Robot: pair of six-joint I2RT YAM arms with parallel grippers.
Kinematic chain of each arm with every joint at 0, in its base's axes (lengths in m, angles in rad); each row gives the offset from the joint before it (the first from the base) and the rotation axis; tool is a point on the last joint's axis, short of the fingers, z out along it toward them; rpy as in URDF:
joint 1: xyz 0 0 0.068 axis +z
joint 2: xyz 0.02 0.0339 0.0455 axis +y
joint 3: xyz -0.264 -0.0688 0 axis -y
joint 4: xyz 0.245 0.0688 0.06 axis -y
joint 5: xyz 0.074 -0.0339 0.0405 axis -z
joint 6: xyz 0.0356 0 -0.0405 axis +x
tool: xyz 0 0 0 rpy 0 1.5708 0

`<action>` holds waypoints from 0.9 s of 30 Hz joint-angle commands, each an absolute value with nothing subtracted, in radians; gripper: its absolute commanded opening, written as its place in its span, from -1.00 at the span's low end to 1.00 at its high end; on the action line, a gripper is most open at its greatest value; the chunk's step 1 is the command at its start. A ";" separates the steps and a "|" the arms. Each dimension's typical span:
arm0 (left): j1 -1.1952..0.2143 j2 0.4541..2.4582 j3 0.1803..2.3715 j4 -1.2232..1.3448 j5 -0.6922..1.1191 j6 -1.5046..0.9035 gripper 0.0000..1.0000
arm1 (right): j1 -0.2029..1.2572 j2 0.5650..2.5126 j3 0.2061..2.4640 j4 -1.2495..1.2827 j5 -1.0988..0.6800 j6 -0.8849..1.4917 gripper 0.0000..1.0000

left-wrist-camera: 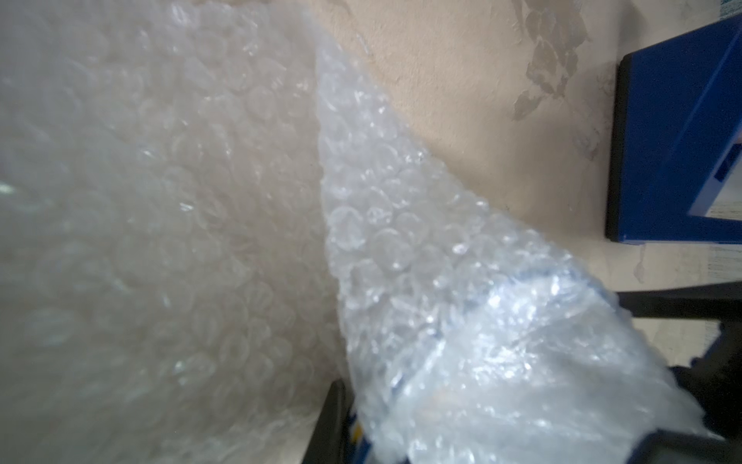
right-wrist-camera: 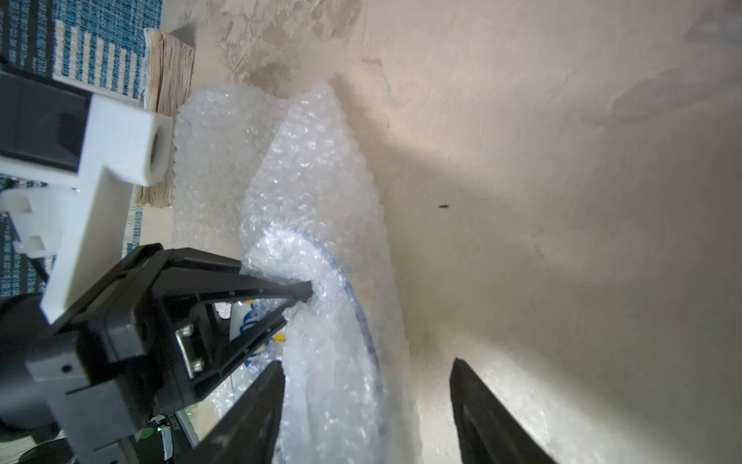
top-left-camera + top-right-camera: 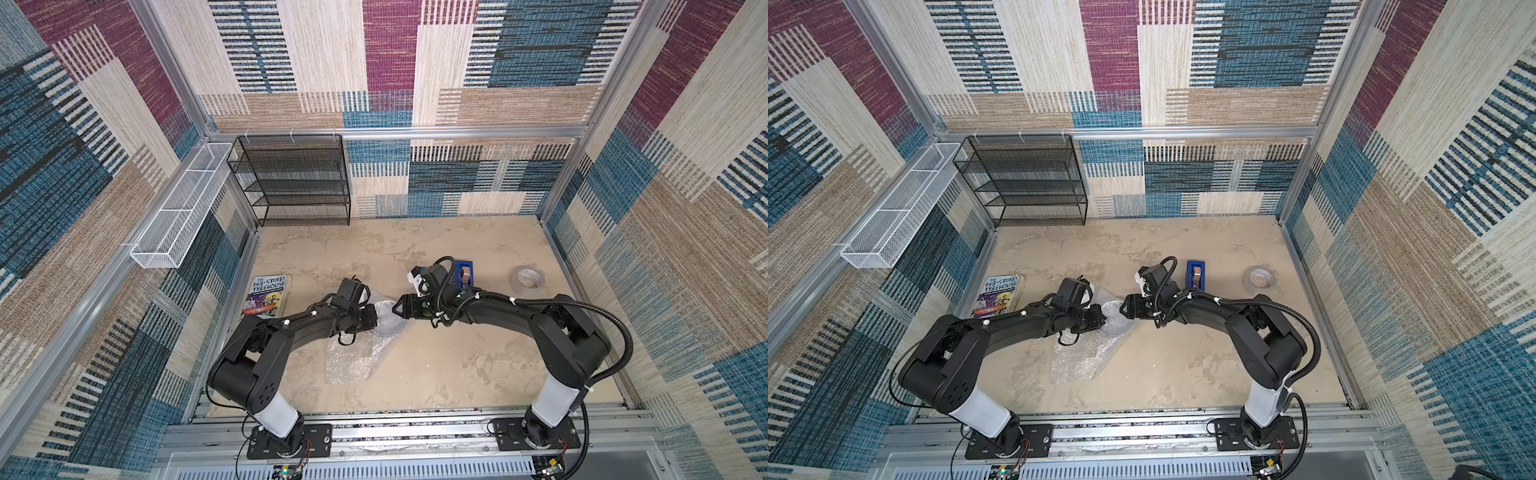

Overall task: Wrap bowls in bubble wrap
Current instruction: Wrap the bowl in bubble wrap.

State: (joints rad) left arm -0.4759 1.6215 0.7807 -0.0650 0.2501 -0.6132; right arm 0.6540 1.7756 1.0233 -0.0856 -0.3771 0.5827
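Note:
The bubble wrap lies crumpled between the two arms, its far end folded over the bowl. In the right wrist view the bowl's blue rim shows through the wrap. My left gripper is shut on the wrap at the bowl's edge; the right wrist view shows its tips pinched together there. My right gripper is open, its fingers astride the wrapped rim, one touching the plastic. In the left wrist view the wrap fills most of the picture, with one dark finger beside a bit of blue and yellow.
A blue tape dispenser stands just behind the right wrist, and a whitish tape roll lies further right. A book lies at the left edge. A black mesh shelf and a white wire basket line the back left.

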 commanded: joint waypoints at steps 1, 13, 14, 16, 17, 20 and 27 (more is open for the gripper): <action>-0.477 1.616 0.784 -0.071 0.254 -0.600 -0.78 | 0.654 1.810 1.039 0.008 -0.462 0.625 0.36; -0.479 1.619 0.792 -0.068 0.252 -0.609 -0.82 | 0.663 1.911 1.047 0.024 -0.554 0.661 0.25; -0.479 1.620 0.794 -0.069 0.253 -0.609 -0.82 | 0.666 1.917 1.051 0.018 -0.560 0.656 0.22; -0.480 1.619 0.792 -0.065 0.255 -0.612 -0.82 | 0.670 1.934 1.065 -0.003 -0.553 0.653 0.17; -0.480 1.619 0.793 -0.064 0.256 -0.612 -0.82 | 0.672 1.937 1.065 -0.004 -0.550 0.656 0.14; -0.480 1.617 0.794 -0.063 0.259 -0.613 -0.82 | 0.672 1.935 1.063 0.005 -0.545 0.662 -0.02; -0.480 1.613 0.811 -0.082 0.255 -0.603 -0.72 | 0.672 1.912 1.054 0.014 -0.529 0.680 -0.43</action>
